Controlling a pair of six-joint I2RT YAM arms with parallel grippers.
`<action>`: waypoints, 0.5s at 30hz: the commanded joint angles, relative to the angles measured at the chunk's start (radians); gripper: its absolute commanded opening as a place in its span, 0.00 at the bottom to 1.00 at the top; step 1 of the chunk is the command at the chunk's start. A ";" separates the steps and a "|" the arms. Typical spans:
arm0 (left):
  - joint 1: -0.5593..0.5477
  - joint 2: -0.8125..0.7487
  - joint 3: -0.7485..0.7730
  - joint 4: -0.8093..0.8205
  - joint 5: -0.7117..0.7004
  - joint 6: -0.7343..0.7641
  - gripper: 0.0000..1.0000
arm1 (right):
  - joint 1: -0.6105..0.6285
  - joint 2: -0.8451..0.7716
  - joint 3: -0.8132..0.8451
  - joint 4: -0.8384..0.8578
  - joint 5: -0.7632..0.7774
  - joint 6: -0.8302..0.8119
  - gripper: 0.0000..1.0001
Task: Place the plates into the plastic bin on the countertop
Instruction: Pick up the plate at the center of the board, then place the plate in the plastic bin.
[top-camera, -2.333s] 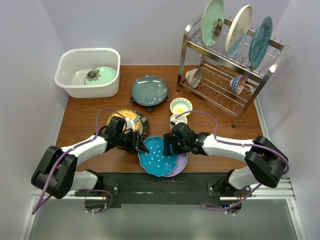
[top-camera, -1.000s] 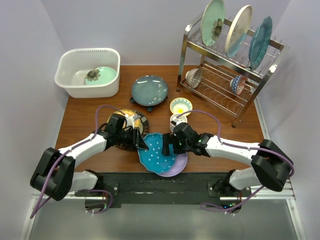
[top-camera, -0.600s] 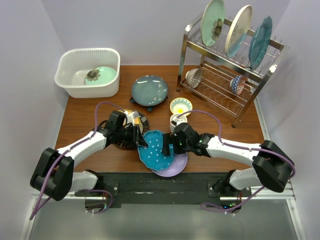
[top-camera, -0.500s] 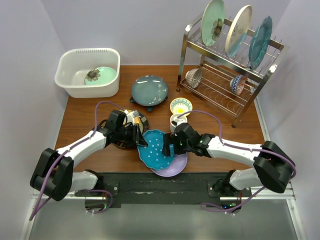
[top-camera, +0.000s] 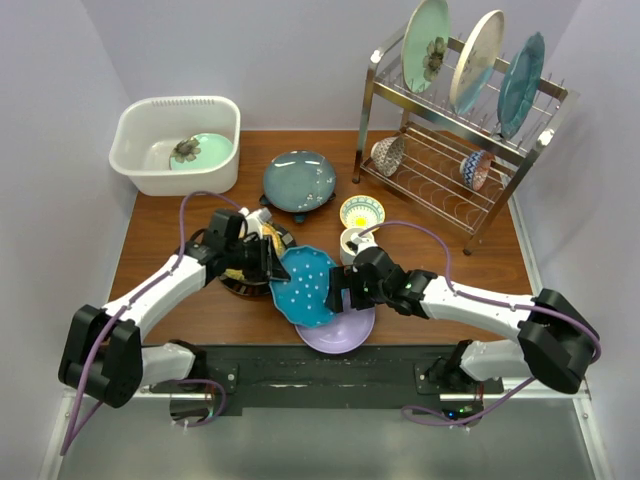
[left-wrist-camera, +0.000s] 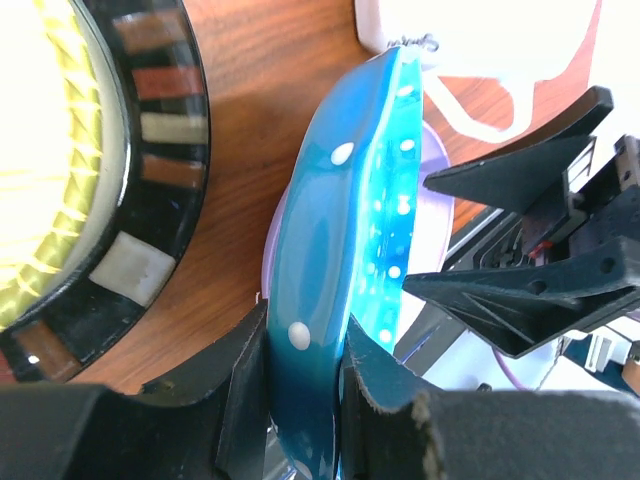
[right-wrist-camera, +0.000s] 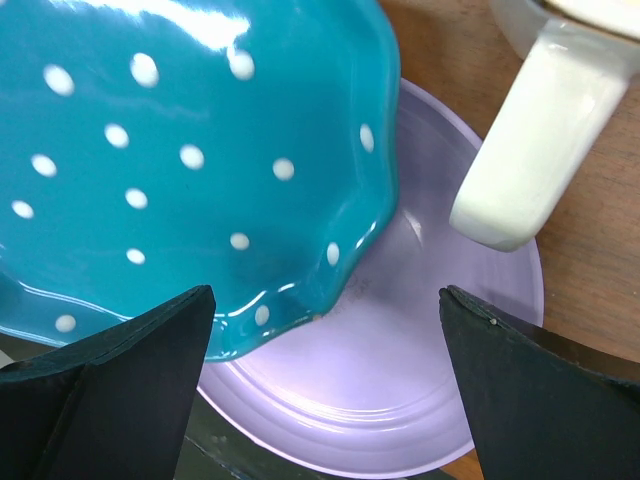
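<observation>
Two grippers meet at the near middle of the countertop (top-camera: 160, 230). The left gripper (top-camera: 272, 272) pinches the left rim of the blue dotted plate (top-camera: 305, 287) between its fingers (left-wrist-camera: 245, 390). This plate is held off the wood and tilted. Its near-right edge is over the lilac plate (top-camera: 345, 335), which lies flat at the near edge; whether the two touch I cannot tell.

The right gripper (top-camera: 345, 290) is just right of the blue plate, with its fingers spread wide and holding nothing. The black-rimmed plate (top-camera: 235, 287) lies under the left gripper. A white mug (top-camera: 352, 240) stands just beyond the right gripper. The plastic bin (top-camera: 160, 180) stands at the far left corner, well apart, with a pale green floral plate (top-camera: 200, 150) inside it.
</observation>
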 joint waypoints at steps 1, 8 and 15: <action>0.029 -0.056 0.090 0.026 0.088 0.011 0.00 | 0.002 -0.034 -0.007 0.030 0.003 -0.006 0.99; 0.076 -0.070 0.139 -0.022 0.094 0.045 0.00 | 0.002 -0.056 -0.014 0.031 0.004 -0.006 0.99; 0.135 -0.078 0.199 -0.069 0.135 0.077 0.00 | 0.002 -0.051 -0.010 0.028 -0.002 -0.006 0.99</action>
